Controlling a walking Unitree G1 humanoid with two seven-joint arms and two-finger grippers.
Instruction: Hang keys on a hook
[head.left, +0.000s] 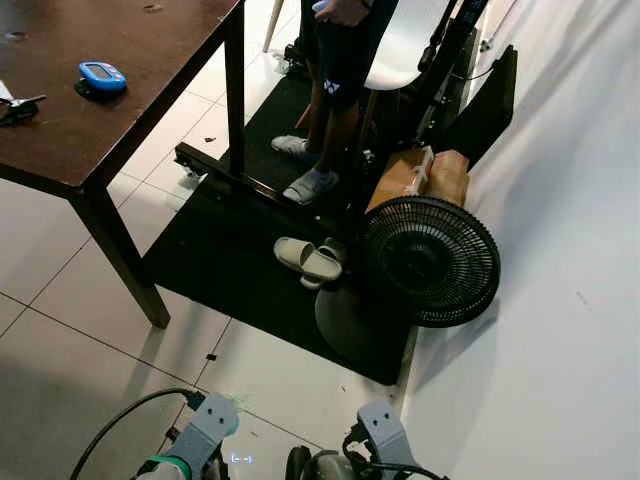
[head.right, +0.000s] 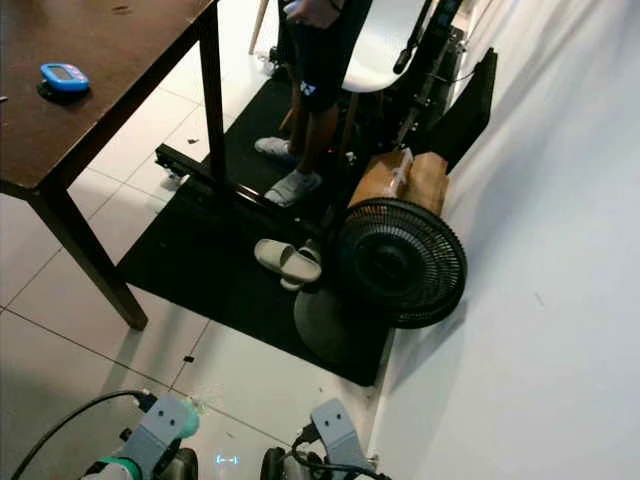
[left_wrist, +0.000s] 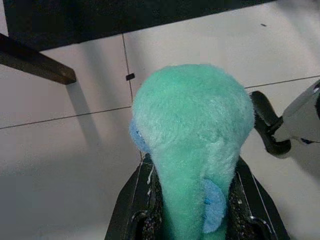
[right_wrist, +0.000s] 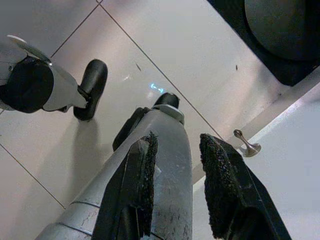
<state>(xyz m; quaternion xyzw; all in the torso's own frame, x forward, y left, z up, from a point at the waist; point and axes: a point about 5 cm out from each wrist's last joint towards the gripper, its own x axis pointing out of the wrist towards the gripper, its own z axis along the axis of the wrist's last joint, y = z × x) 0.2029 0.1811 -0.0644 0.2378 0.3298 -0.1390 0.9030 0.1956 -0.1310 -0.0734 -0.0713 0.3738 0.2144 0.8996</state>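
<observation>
**Plush keychain held low over the tiles, fan and mat ahead**

The left gripper (left_wrist: 192, 220) is clamped on a green plush keychain (left_wrist: 192, 145), which sits between its two black fingers (left_wrist: 132, 200). The plush's long axis runs along the fingers, and its rounded head points away from the wrist toward the floor tiles (left_wrist: 65, 150). A small blue patch shows on its side; the keys themselves cannot be made out. From the head camera the plush shows as a green tuft (head.left: 228, 405) at the near left, low over the white tiles.

The right gripper (right_wrist: 175, 175) hangs with its fingers a moderate gap apart and nothing between them; a silver limb of the robot lies behind that gap.

Ahead, a black mat (head.left: 230, 260) lies on the floor. A black fan (head.left: 432, 260) stands at its right edge against the white wall (head.left: 560, 300), with pale slippers (head.left: 308, 260) just left of it. Further off a person's legs (head.left: 325, 130) stand on the mat. A dark wooden table (head.left: 90, 120) at far left carries a blue device (head.left: 102, 74).
</observation>
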